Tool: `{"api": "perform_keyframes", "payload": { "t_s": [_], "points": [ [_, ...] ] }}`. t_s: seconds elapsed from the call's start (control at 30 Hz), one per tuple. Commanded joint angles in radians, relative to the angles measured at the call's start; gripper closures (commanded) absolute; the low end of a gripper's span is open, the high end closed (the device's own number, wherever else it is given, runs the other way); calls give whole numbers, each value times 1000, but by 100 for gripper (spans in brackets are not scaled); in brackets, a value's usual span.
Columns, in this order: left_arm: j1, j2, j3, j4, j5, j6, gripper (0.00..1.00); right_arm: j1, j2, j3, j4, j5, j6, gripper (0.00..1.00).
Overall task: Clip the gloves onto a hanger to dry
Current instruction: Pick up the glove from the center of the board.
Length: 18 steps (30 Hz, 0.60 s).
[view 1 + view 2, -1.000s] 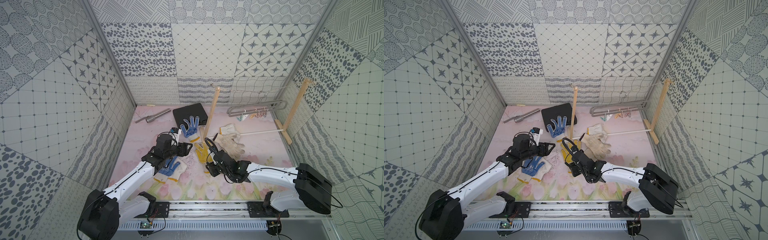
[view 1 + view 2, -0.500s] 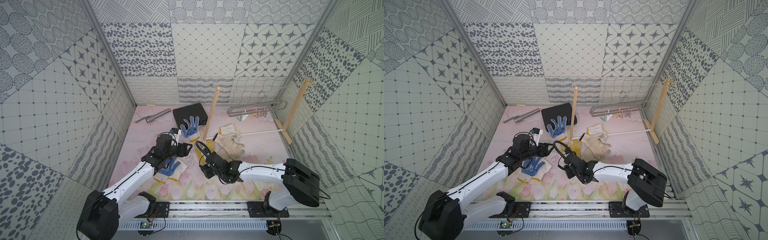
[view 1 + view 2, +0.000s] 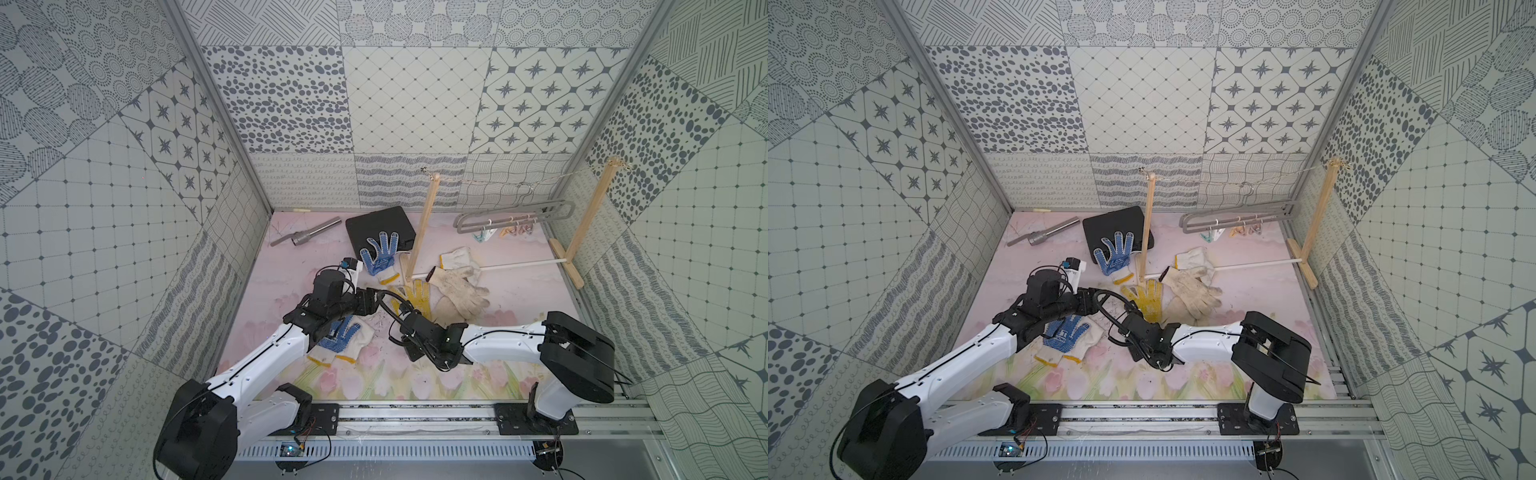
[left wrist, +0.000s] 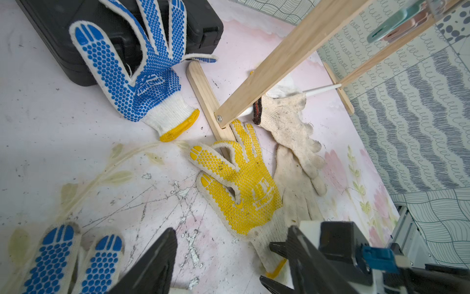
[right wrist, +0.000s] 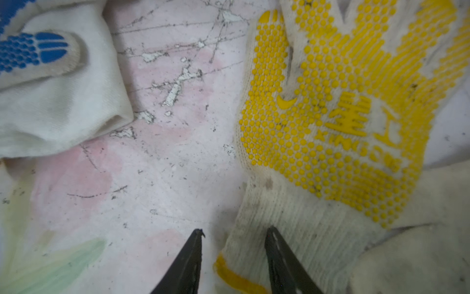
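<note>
A yellow-dotted glove lies palm up mid-table, also seen in both top views. My right gripper is open, its jaws astride the corner of this glove's yellow-edged cuff. My left gripper is open and empty just left of that cuff. One blue-dotted glove lies under the left arm, another rests on a black case. Dirty cream gloves lie to the right. The grey hanger with pastel pegs hangs by its hook from the string at the back right.
Two wooden posts joined by string stand on the table, linked low down by a white rod. The black case and a metal tube lie at the back. Patterned walls close in three sides.
The right arm has swung left and drawn back a little, bringing its gripper to the yellow-dotted glove's cuff. The left arm has stayed put.
</note>
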Motion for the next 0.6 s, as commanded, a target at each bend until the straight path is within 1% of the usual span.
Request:
{"api": "perform_keyframes", "payload": {
  "t_s": [0.0,0.17,0.3,0.47,0.57],
  "points": [
    [1,-12,-6,-6,-4,-2,30,16,31,33,-32,58,15,56],
    [0,-16,-9,-8,-6,-1,30,29,46,38,-65,91,28,64],
    [0,-15,-6,-7,-10,0,30,33,46,33,-69,90,28,75],
    [0,-15,-2,-5,-10,-1,29,33,41,22,-69,81,28,86],
    [0,-14,-2,-4,-8,-3,29,33,24,13,-65,70,28,94]
  ]
}}
